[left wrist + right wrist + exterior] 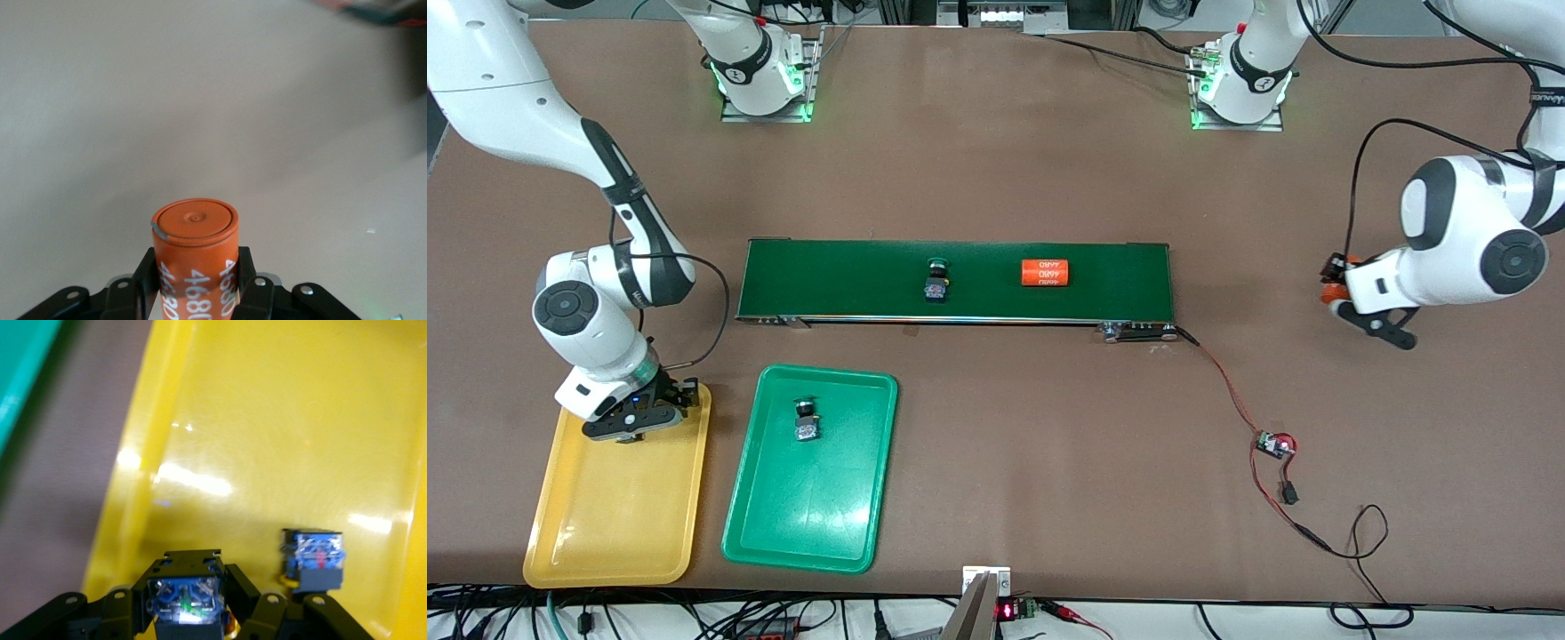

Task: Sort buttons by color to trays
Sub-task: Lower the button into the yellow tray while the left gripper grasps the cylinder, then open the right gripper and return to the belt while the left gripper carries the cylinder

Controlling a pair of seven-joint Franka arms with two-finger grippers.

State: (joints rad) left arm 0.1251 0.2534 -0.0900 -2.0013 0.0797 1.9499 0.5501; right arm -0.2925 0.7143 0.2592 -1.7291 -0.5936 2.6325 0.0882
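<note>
Two grippers, each closed on a part, at opposite ends of the counter (996, 151).
The right gripper (188, 623), over the yellow tray (618, 498), clamps a button (185, 599) with a blue-black blocky body; a second button (315, 558) lies in that tray. One green-capped button (807, 419) lies in the green tray (783, 524), another (936, 280) on the dark-green conveyor belt (836, 280) near an orange cylinder (1045, 272). The left gripper (197, 297) pinches a white-printed orange cylinder (195, 257) above the counter's left-arm end.

an orange cylinder (1044, 272) with white print lies on a long dark-green conveyor belt (854, 280). a red-black cable (1232, 391) runs from the belt to a small circuit board (1274, 444) on the brown table (1049, 444).
</note>
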